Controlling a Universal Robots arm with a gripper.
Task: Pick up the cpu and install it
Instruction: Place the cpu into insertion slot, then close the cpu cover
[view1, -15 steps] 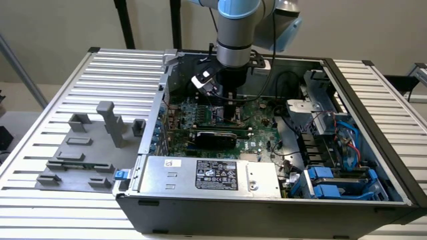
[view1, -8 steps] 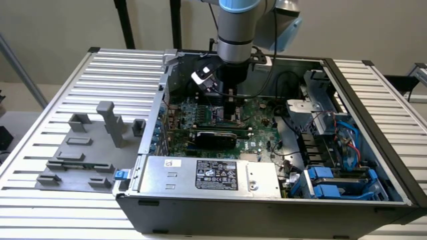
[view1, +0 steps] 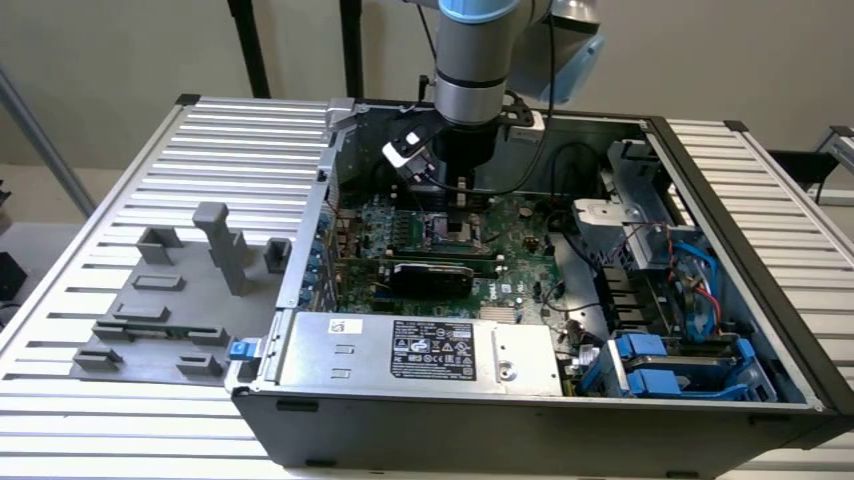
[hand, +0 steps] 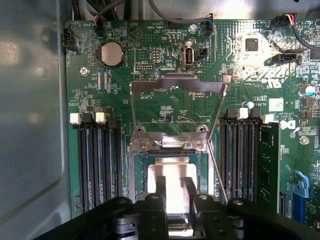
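black robot gripper: fingers narrowly parted, gripping nothing | flat square cpu: pale silver top, glare-bright, seated in silver metal-framed socket on green motherboard, directly beneath fingers

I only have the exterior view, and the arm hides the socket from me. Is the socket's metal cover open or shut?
Observer: Open. The cover stands swung back off the socket frame.
Operator: Where is the chip?
Observer: The chip shows inside the frame's opening, right at the gripper. I cannot tell whether it is seated or just above.
Operator: And the latch lever?
Observer: The lever slants beside the frame and is not latched over the cover.
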